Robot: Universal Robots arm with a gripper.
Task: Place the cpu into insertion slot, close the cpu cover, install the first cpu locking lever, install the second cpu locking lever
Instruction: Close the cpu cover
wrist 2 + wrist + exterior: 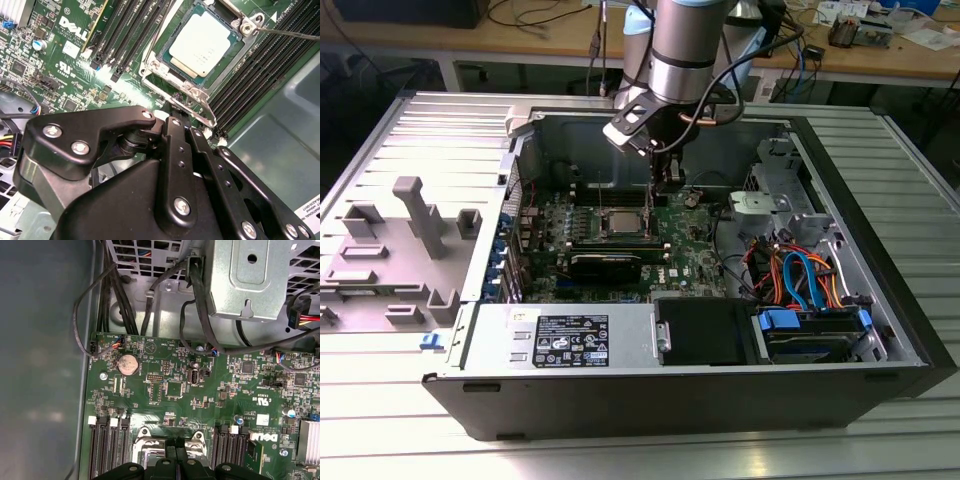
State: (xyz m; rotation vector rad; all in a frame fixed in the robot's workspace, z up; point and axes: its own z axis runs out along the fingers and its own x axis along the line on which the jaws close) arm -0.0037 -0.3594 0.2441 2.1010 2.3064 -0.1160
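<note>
In the second wrist view the cpu (201,42), a flat silver-grey square, lies seated in the insertion slot (176,63). The silvery cpu cover (161,75) stands raised at the slot's edge. A thin metal locking lever (290,34) runs along one side of the slot. My gripper (175,122) stands at the cover's edge with its black fingers pressed together and nothing visible between them. In the exterior view the gripper (654,205) reaches down just to the exterior view's right of the cpu (620,222). The first wrist view shows the fingertips (170,460) over the slot's rim (150,444).
Long black memory slots (125,35) flank the socket on both sides. A black graphics card (605,265) lies nearer the case front. Bundled cables (800,275) and a drive bay (810,330) fill the exterior view's right. The metal case wall (40,365) rises close beside the board.
</note>
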